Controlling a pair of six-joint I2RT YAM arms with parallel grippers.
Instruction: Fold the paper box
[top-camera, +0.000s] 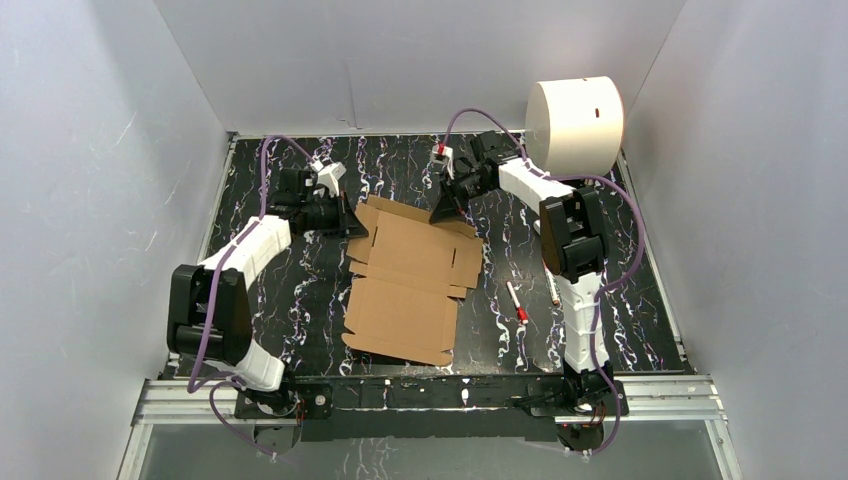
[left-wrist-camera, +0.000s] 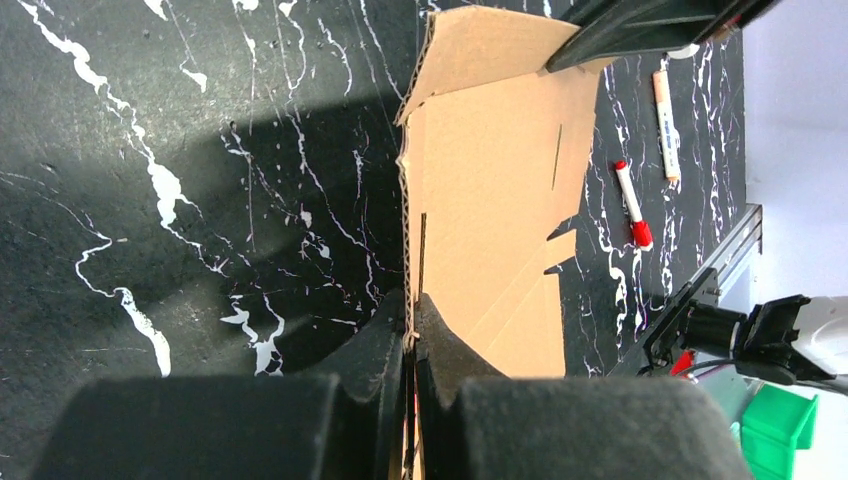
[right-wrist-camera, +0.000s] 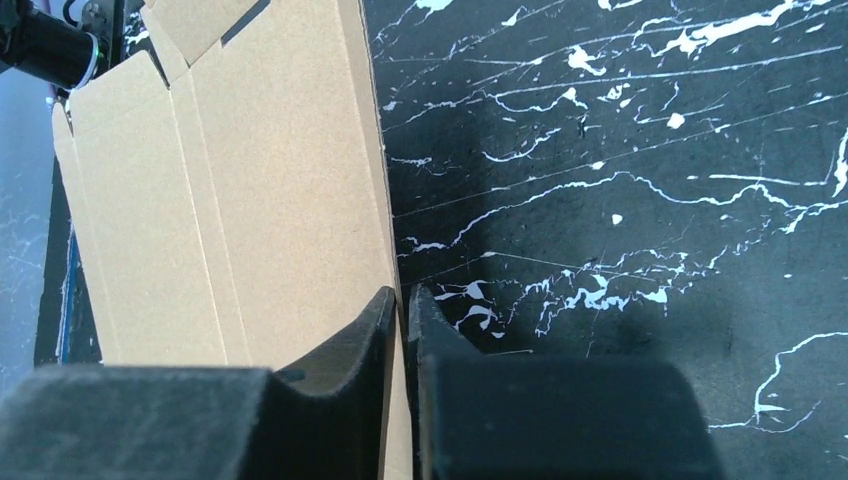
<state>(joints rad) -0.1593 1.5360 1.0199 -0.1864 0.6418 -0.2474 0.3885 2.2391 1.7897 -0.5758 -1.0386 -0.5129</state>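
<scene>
We see L claw (left-wrist-camera: 412, 335) & R claw (right-wrist-camera: 403, 322) each pinching the box (top-camera: 405, 290) at its far edge, left & right.

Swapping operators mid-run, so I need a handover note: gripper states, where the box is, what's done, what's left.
Left gripper: shut on the far-left edge of the paper box.
Right gripper: shut on its far-right edge.
Box: unfolded, far end held up off the table, mid-table between the arms; markers lie to its right.
Done: both far edges pinched.
Left: all the folding; no wall stands up yet.
</scene>
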